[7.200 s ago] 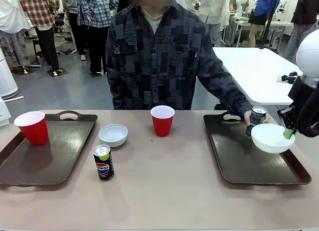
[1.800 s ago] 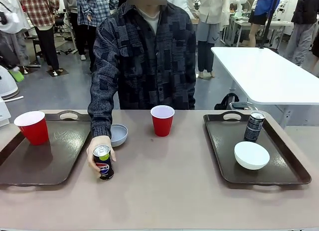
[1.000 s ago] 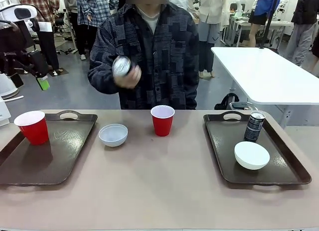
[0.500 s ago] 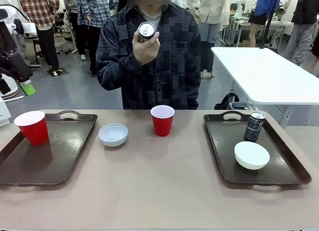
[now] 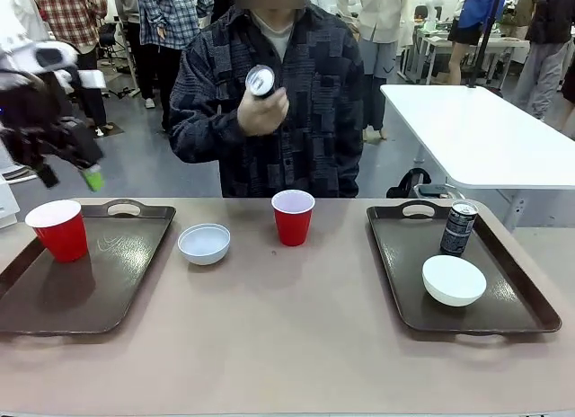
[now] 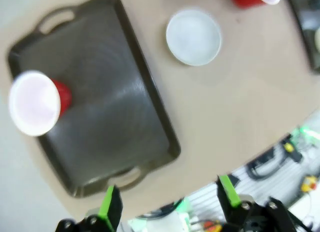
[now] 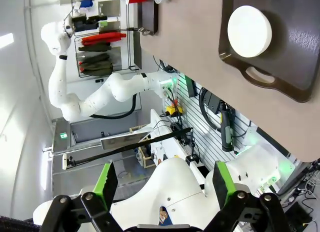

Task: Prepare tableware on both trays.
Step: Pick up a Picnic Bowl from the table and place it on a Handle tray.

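Tableware and trays on one desk (image 5: 296,345), as we find them.

Left gripper (image 5: 69,172): raised in the air above the desk's left end, over the near side of the left tray (image 5: 99,291). It is blurred in the front view. Its wrist camera looks down on that tray. Jaws stand apart with nothing between them.

Right gripper (image 7: 163,181): held clear of the desk, off its near edge at the right end, rolled so that the desk's edge runs slantwise across its view. Jaws stand apart and empty.

Person's hand (image 5: 262,113): lifted to chest height behind the far edge, elbow bent. The fingers are wrapped round a dark can (image 5: 260,79), which is tipped with its top toward us. We cannot read its label.

Left tray: lies at the desk's left end.
- First red cup (image 5: 58,230): upright in the tray's far-left corner.

First white bowl (image 5: 204,243): on the bare desk just beside the left tray's right rim, toward the far edge.

Second red cup (image 5: 293,217): upright on the bare desk at the middle of the far edge, before the person.

Right tray (image 5: 413,287): lies at the desk's right end.
- Black-silver can (image 5: 459,228): upright near the tray's far rim.
- Second white bowl (image 5: 454,280): just beside the can, on its near-rim side.
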